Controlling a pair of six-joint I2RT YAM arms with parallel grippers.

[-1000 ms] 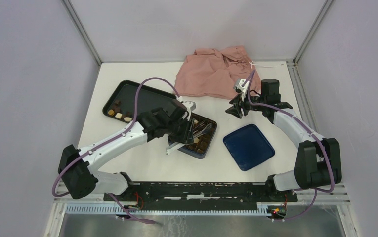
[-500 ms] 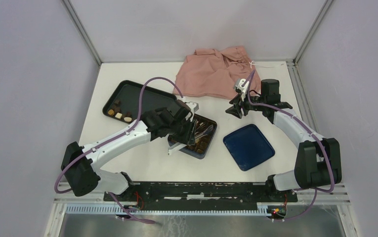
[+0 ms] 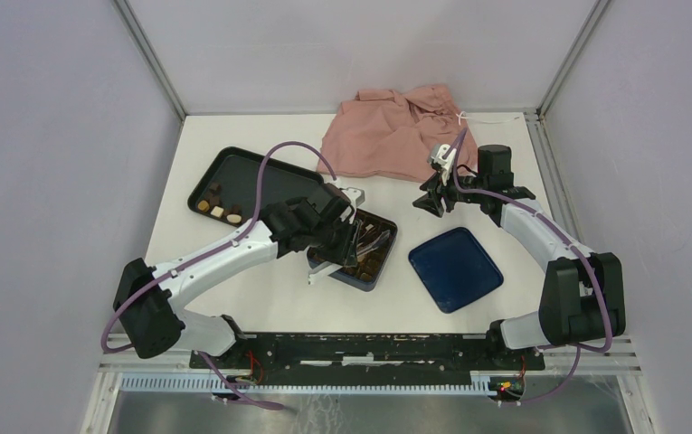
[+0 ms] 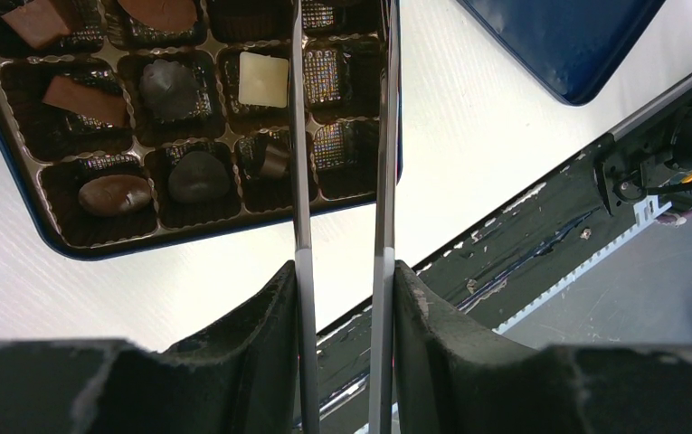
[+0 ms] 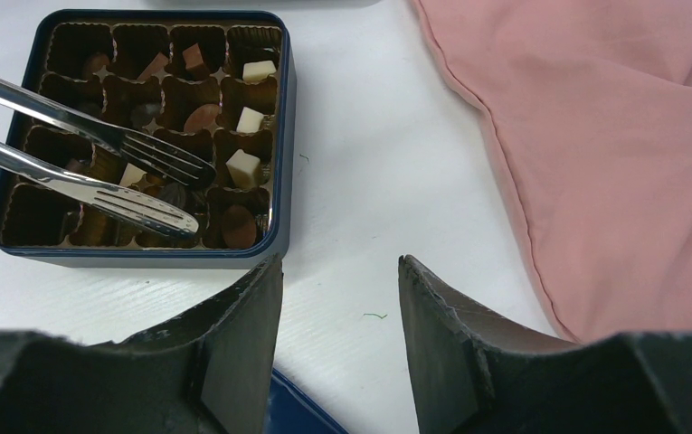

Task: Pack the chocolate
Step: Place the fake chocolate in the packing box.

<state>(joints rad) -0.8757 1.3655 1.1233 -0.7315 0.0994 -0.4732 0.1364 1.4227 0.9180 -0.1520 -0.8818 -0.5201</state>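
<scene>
My left gripper [image 3: 344, 231] [image 4: 342, 267] is shut on metal tongs [image 4: 301, 136] whose forked tips [image 5: 156, 158] hang apart over the dark blue box [image 3: 387, 260] [image 5: 280, 136] with nothing between them. Several chocolates, such as a white square [image 4: 262, 79] [image 5: 243, 167] and brown pieces [image 4: 114, 193], sit in the box's gridded cells. More chocolates [image 3: 218, 210] lie at the left end of the black tray [image 3: 265, 176]. My right gripper [image 3: 434, 201] [image 5: 340, 271] is open and empty, above the table right of the box.
The blue box lid [image 3: 455, 268] [image 4: 550, 36] lies on the table right of the box. A pink shirt [image 3: 396, 131] [image 5: 613, 136] is bunched at the back, just behind my right gripper. Frame walls enclose the table.
My left arm has shifted slightly, with the tongs staying over the box. My right arm has not moved.
</scene>
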